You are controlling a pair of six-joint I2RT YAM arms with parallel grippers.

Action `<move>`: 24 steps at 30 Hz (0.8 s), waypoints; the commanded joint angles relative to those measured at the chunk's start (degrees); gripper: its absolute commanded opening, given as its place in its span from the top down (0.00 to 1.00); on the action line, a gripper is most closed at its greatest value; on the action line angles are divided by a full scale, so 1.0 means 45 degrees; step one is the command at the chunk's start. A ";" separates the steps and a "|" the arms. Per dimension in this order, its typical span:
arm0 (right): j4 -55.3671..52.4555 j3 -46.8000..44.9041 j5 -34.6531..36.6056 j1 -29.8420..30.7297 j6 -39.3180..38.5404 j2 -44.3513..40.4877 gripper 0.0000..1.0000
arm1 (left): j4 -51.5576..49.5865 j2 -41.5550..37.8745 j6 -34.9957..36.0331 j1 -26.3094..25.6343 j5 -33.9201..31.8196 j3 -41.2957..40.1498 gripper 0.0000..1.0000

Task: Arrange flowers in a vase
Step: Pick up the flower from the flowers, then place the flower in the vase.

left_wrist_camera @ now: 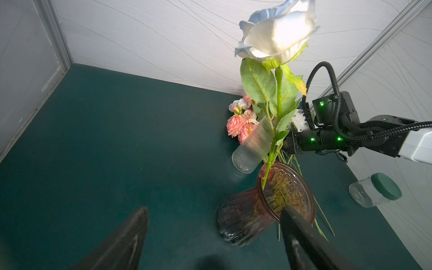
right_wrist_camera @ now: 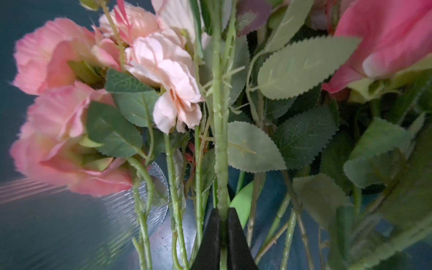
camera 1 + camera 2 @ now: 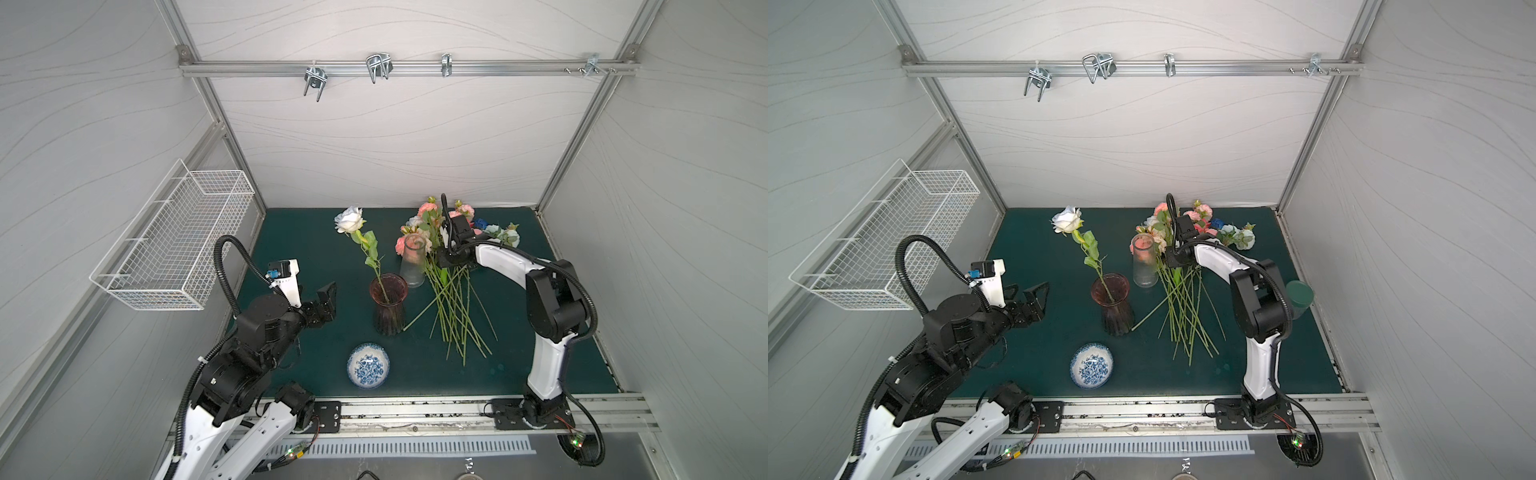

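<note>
Right pincer (image 2: 222, 218): black tips pressed together on one thick green stem (image 2: 219, 140), gripped just below its leaves; which head the stem carries cannot be told, as it runs up out of the wrist view between pink and peach blooms. In both top views this pincer sits low in the heap of flowers (image 3: 451, 299), at the point where the leafy part gives way to bare stems. The heap lies flat on the right half of the green surface (image 3: 316, 249), with heads toward the back wall and stems fanned toward the front edge. Whether the gripped stem is off the surface yet cannot be told. A clear ribbed vase (image 3: 413, 259) stands upright and empty just beside the heap, with pink heads against its far side. Further out stands the pink glass vase (image 3: 388, 303), upright, holding one white rose (image 3: 350, 219) whose stem leans on the rim. Left pincer (image 3: 1025, 294): spread wide, holding nothing, hanging beside the pink vase but apart from it. A blue-and-white bowl (image 3: 368, 365) sits near the front, a green-lidded jar (image 3: 1299, 297) at the right edge, and a wire basket (image 3: 174, 245) on the left wall. Judgement: early stage. One flower is placed, a second is only gripped, and the rest of the heap is left to arrange.
</note>
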 commanded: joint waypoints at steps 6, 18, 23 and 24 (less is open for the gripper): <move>0.2427 -0.2217 0.0744 -0.0243 -0.0083 -0.4257 1.00 | 0.0192 -0.0118 -0.0019 -0.0018 0.0010 0.0074 0.10; 0.4163 -0.2123 -0.2020 -0.0587 0.0842 -0.9680 1.00 | 0.0167 -0.0177 -0.0135 -0.0021 -0.0195 0.0174 0.10; 0.4358 -0.0222 -0.4144 0.0424 0.1672 -1.0229 1.00 | 0.0175 -0.0177 -0.0205 -0.0014 -0.0209 0.0269 0.10; 0.4349 0.0327 -0.4434 0.0938 0.1614 -1.0091 1.00 | 0.0161 -0.0158 -0.0194 -0.0009 -0.0208 0.0291 0.10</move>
